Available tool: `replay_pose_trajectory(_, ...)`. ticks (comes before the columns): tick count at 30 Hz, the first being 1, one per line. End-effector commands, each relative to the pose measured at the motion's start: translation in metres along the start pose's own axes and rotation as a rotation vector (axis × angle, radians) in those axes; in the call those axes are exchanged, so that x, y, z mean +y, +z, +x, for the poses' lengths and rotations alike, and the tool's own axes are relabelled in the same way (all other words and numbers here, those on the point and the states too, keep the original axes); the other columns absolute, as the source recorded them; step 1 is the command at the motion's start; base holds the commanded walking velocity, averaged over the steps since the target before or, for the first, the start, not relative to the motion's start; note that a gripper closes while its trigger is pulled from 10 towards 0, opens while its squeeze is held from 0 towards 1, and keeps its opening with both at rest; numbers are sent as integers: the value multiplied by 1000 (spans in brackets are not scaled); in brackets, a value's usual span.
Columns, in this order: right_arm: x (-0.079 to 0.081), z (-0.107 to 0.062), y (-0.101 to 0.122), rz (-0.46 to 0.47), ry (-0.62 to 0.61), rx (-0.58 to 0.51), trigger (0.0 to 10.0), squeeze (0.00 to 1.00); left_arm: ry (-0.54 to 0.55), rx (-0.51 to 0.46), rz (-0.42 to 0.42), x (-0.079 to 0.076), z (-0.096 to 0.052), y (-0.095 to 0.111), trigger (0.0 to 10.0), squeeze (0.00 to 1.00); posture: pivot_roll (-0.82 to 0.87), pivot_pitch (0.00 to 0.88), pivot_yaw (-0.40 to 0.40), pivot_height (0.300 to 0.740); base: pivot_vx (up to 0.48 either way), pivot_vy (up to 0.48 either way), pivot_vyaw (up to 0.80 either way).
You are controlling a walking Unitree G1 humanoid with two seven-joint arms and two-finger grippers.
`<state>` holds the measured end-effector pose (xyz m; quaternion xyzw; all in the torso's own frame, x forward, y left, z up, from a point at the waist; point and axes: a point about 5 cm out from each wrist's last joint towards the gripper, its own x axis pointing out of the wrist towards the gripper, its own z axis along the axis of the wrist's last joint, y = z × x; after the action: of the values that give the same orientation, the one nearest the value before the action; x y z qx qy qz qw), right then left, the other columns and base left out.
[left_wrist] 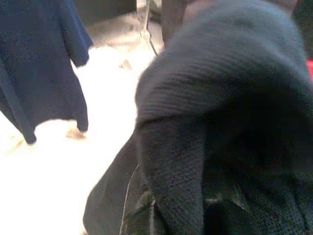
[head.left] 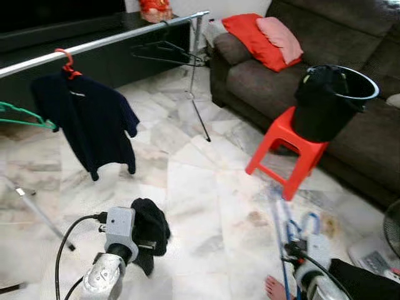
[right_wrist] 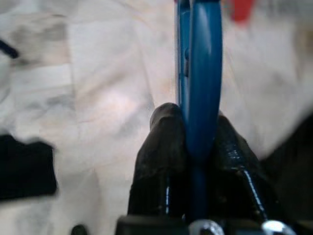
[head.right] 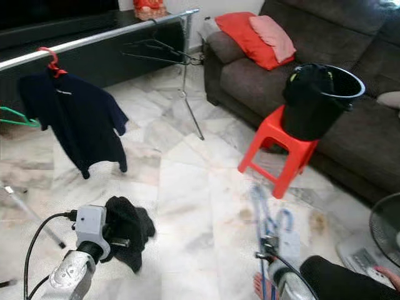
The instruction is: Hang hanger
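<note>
My right gripper [right_wrist: 195, 147] is shut on a blue hanger [right_wrist: 201, 73], whose bar runs up between the two black fingers [right_wrist: 161, 142]. In the eye views the blue hanger [head.left: 278, 212] looks blurred, low on the right above the floor. My left gripper [head.left: 145, 244] is low on the left, shut on a black garment [head.left: 153, 224] that drapes over its fingers and hides them. A silver clothes rail [head.left: 119, 39] crosses the upper left. On it a navy shirt [head.left: 87, 119] hangs from a red hanger [head.left: 65, 62].
A green hanger [head.left: 22, 115] and a black hanger [head.left: 165, 53] also hang on the rail. A red stool [head.left: 287, 150] carries a black bucket [head.left: 331, 100] in front of a dark sofa [head.left: 350, 37]. A bare foot [head.left: 274, 289] is beside my right arm. A fan [head.left: 392, 231] stands far right.
</note>
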<state>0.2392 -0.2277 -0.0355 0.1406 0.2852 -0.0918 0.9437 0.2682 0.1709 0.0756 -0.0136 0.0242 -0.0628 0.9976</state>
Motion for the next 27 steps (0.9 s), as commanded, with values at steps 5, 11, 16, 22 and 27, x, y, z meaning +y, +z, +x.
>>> replay_pose_trajectory(5,-15,-13,-42,92,-188,166,10000,0,-51,-4,-32,-13,-3,10,10000,0,54,95,-3,740,0,0,0)
replay_pose_trajectory(11,-17,-24,-67,39,-283,248,10000,0,-73,-32,-30,-15,0,27,10000,0,66,85,19,740,0,0,400)
replay_pose_trajectory(16,-7,-24,-74,20,-243,279,10000,0,-85,9,28,-13,5,23,10000,0,42,107,18,740,0,0,800)
replay_pose_trajectory(22,4,-20,-71,5,-205,270,10000,0,-54,-3,-21,-9,5,29,10000,0,45,108,17,740,0,0,800)
replay_pose_trajectory(27,11,-17,-68,-8,-168,266,10000,0,-24,9,-56,-4,0,26,10000,0,43,110,-12,740,0,0,800)
